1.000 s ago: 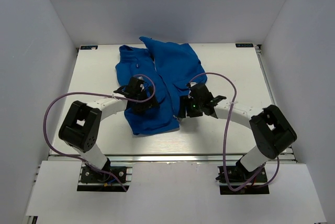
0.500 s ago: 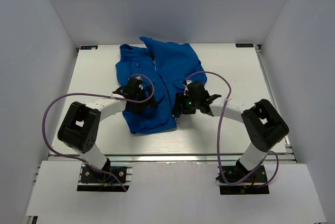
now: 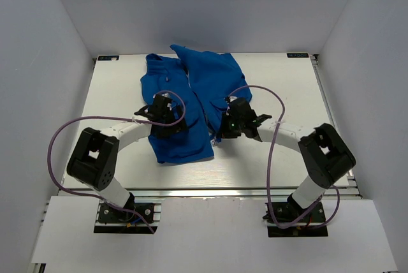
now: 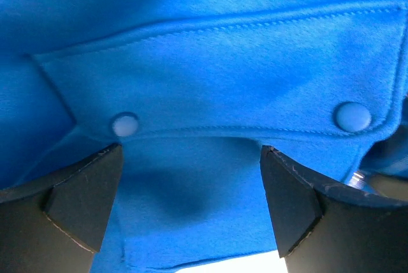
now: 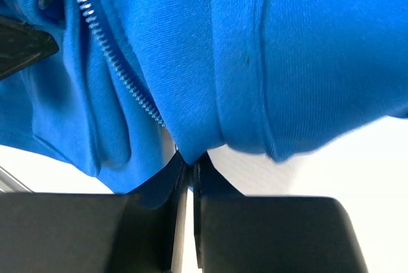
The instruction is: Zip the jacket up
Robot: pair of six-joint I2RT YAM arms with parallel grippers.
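Observation:
The royal-blue jacket (image 3: pixel 207 78) lies spread on the white table (image 3: pixel 280 88), collar at the far side. My left gripper (image 3: pixel 164 120) hovers open just above the jacket's left front; in the left wrist view its fingers (image 4: pixel 83 196) flank the cloth below the flap pocket (image 4: pixel 242 88) with its two snap buttons. My right gripper (image 3: pixel 223 134) is shut on the jacket's bottom hem. In the right wrist view its jaws (image 5: pixel 189 161) pinch a fold of blue cloth right beside the lower end of the silvery zipper teeth (image 5: pixel 115 62). The zipper is unjoined there.
White walls enclose the table on three sides. Purple cables (image 3: pixel 271 152) loop from both arms. Bare table shows to the right of the jacket (image 5: pixel 363 158) and along the near edge (image 3: pixel 191 174).
My right gripper has moved a little left to the hem and closed on the cloth. The left gripper stays open and has crept slightly to the left over the jacket.

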